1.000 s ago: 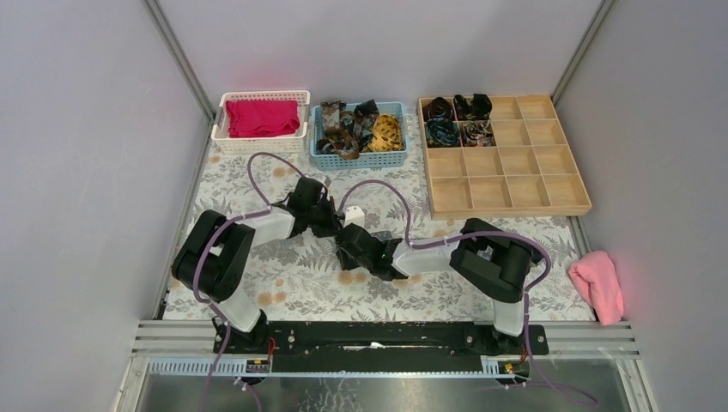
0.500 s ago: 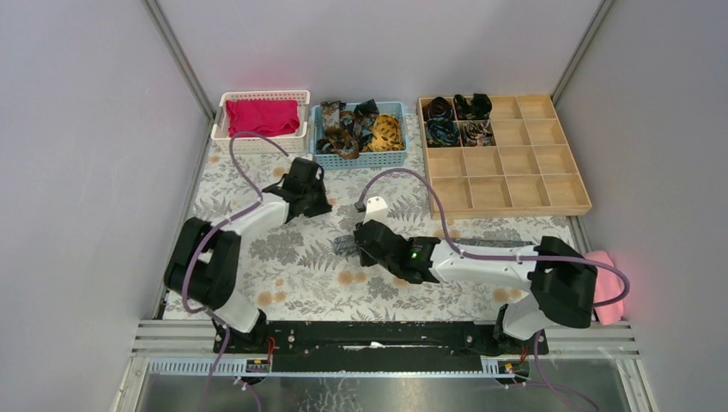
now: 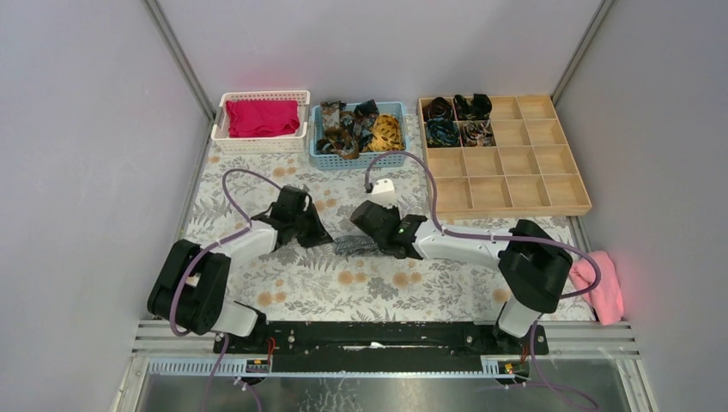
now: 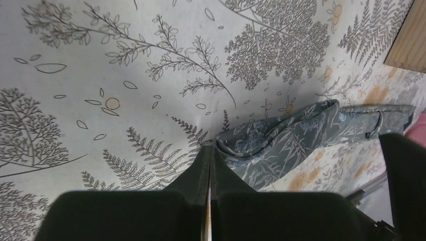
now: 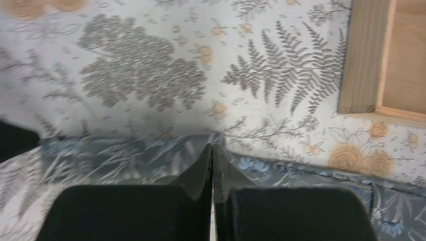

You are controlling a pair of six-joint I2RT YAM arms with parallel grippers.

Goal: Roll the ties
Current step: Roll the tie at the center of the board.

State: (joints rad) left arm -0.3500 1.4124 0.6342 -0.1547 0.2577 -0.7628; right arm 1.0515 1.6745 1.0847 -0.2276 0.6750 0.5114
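Between left gripper [image 4: 209,153] and right gripper [image 5: 212,150], grey tie [image 4: 291,135]

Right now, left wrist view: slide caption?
Shut left gripper at the end of a grey-blue tie on the floral tablecloth.

Beyond the right gripper [image 3: 358,244], a magenta cloth [image 3: 261,118] is held in a white basket [image 3: 257,144] leftward; a wooden tray [image 3: 515,176] is set rightward.

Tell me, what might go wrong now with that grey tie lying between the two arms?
The left tool and right tool are shut, tips at the tie; pressing could snag or drag the tablecloth beneath. The arms are close together, so they might bump.
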